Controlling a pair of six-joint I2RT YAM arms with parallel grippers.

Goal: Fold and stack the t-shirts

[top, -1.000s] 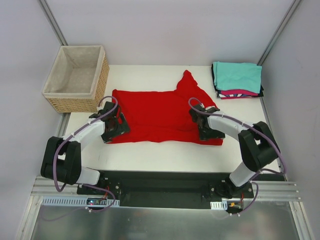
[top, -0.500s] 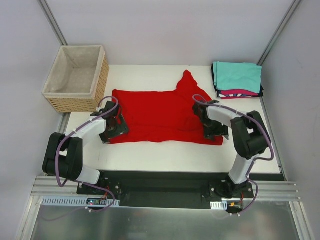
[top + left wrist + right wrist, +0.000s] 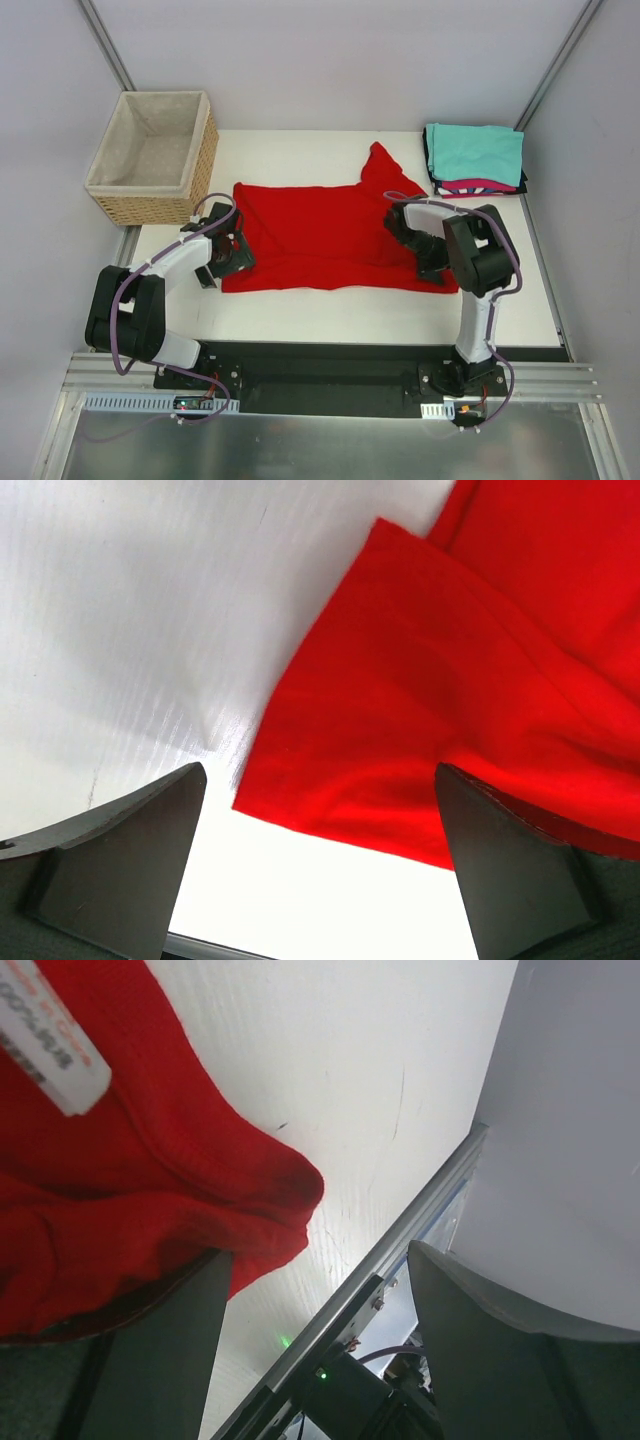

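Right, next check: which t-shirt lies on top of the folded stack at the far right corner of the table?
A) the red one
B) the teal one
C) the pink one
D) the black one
B: the teal t-shirt lies uppermost, folded flat, and the edges of pink and black t-shirts show from beneath it.

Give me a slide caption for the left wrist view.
Open left tool framing a corner of the red t-shirt on the white table.

Plain red t-shirt [image 3: 320, 235], white table [image 3: 300, 150]
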